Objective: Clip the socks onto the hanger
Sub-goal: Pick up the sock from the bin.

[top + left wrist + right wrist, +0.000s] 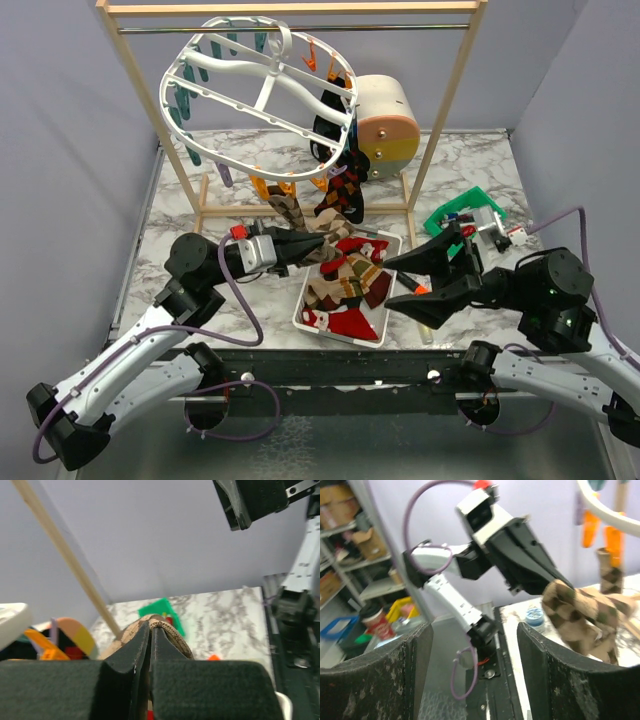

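My left gripper (312, 246) is shut on a tan argyle sock (325, 243) above the tray's far left corner. In the left wrist view its jaws (150, 630) pinch the sock's folded edge (172, 630). The right wrist view shows that sock (580, 615) hanging from the left gripper (547, 580). My right gripper (392, 282) stands open and holds nothing, just right of the tray; its fingers (415, 670) are wide apart. More red, black and argyle socks (345, 290) lie in the tray. The white oval hanger (260, 85) hangs tilted from the rod, with a black sock (328, 130) and argyle socks (343, 190) clipped under it.
A white tray (302, 312) sits at the table's near middle. The wooden rack (445, 110) with its metal rod spans the back. A cream and orange cylinder (385, 125) sits behind the hanger. A green item (462, 208) lies at the right.
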{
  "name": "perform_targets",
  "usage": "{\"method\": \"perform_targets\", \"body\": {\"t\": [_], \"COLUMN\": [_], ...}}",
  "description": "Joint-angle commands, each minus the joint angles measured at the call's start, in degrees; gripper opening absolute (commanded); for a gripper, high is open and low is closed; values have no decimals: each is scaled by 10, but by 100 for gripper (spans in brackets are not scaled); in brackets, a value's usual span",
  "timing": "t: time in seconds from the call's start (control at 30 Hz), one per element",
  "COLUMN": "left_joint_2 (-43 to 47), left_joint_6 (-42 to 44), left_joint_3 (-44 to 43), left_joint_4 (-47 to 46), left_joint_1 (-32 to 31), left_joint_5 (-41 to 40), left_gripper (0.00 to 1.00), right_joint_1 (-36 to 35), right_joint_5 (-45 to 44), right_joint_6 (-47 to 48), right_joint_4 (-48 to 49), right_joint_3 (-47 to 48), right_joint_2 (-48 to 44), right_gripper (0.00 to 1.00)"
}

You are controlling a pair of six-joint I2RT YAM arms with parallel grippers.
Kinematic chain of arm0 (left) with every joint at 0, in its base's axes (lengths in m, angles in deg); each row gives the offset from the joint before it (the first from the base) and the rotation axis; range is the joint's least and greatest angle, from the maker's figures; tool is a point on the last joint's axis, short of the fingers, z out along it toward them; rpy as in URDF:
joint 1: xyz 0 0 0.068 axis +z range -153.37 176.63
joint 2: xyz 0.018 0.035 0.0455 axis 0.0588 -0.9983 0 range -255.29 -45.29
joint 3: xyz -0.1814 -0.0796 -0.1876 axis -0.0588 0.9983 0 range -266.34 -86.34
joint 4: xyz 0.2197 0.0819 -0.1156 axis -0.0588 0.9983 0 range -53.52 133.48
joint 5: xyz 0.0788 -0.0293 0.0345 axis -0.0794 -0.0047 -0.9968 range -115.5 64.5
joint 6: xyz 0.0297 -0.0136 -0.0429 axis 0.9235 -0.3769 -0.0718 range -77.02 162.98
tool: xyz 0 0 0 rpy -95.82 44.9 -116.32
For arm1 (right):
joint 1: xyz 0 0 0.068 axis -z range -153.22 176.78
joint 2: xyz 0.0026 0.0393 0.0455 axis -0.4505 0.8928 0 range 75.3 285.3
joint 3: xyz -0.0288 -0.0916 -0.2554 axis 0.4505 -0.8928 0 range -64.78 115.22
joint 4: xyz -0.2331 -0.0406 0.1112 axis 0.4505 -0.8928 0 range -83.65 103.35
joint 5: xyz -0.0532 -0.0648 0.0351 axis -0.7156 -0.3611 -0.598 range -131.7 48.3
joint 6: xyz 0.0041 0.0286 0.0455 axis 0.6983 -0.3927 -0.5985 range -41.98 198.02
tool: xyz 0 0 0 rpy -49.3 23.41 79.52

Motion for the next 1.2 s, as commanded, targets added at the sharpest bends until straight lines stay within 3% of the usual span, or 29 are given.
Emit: {"method": "perform_targets", "body": {"t": [0.0,0.1,0.23,0.5,0.67,0.83,1.0,1.17], "left_joint_2": [10,19,37,85,101,101,97,71], "left_joint_6": [122,193,302,536,727,874,917,946], "left_joint_3": [-18,-13,5,76,103,123,136,130], "left_joint_4": [-3,-3,-2,18,114,190,224,233], "left_joint_1": [-3,-3,-3,-5,-20,-53,-84,-110], "left_joint_5": [-78,-79,-73,-26,-35,-76,-115,-142], "left_gripper": [0,0,0,0,0,0,0,0], "right_joint_1": [-1,-1,0,25,76,116,117,118], "right_joint_5": [-205,-255,-241,-257,-217,-113,-90,-90], "right_joint_6": [-39,-114,-196,-233,-249,-219,-112,-79], "right_joint_4": [-7,20,60,35,29,4,-45,-76], "right_joint_3": [-25,-28,-2,46,48,72,84,86], "right_joint_2": [-12,23,84,137,152,202,210,240], "right_gripper": [73,74,76,78,79,79,79,78]}}
